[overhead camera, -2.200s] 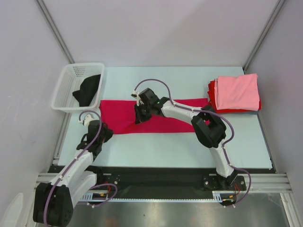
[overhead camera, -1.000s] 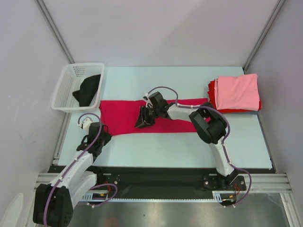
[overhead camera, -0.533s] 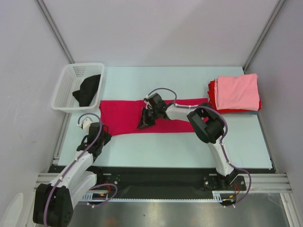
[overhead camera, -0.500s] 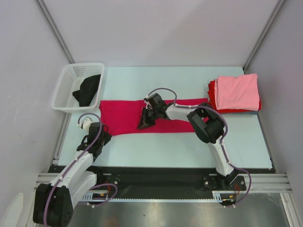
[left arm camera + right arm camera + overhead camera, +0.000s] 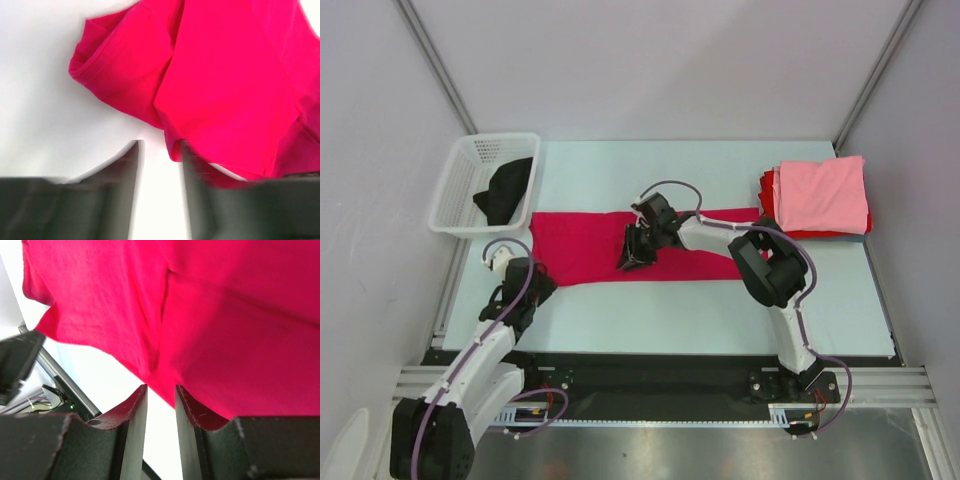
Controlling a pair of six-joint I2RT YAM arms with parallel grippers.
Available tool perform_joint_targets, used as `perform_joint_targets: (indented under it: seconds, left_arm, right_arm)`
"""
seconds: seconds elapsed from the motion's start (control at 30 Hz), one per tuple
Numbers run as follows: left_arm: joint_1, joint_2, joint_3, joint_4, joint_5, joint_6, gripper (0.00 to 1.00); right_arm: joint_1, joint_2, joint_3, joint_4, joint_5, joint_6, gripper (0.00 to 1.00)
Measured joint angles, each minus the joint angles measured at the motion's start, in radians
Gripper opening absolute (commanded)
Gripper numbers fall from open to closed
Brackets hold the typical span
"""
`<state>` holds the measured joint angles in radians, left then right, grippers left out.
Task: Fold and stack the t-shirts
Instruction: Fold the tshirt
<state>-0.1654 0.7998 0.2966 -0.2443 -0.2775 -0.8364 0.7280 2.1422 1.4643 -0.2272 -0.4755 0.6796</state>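
Step in hand, as judged: folding the crimson t-shirt [image 5: 580, 250], which lay spread across the desk [image 5: 620, 300] centre. Both near hems wanted pinching level and lifting together.
Left claw [image 5: 160, 150], 7 o'clock: stood slightly parted, empty, one finger beside the hem.
Right claw [image 5: 160, 390], centre: stood narrowly parted, gripped nothing, cloth edge at its tips.
Folded stack [image 5: 820, 195]: 2 o'clock.
Black t-shirt [image 5: 505, 190]: lay in basket [image 5: 447, 190], 10 o'clock.

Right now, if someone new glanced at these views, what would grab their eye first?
The crimson t-shirt, spread as a long band across the middle of the table, with the right gripper at its near edge. Next, the folded stack at the far right, pale pink on top of red, and the white basket at the far left holding a black t-shirt.
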Motion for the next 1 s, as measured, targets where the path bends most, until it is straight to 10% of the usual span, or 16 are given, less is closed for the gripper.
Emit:
perform_joint_targets:
  seconds: [0.17, 0.47, 1.0]
  left_arm:
    - [-0.001, 0.000, 0.106, -0.070, -0.035, 0.029, 1.00]
    - [0.003, 0.100, 0.225, -0.011, -0.078, 0.025, 1.00]
    - [-0.052, 0.819, 0.852, -0.105, -0.155, -0.187, 0.82]
  right_arm:
    - [-0.043, -0.126, -0.097, -0.008, 0.036, -0.033, 0.34]
    - [-0.122, -0.386, -0.306, 0.010, 0.145, -0.118, 0.29]
    - [-0.151, -0.660, -0.534, 0.054, 0.381, -0.134, 0.26]
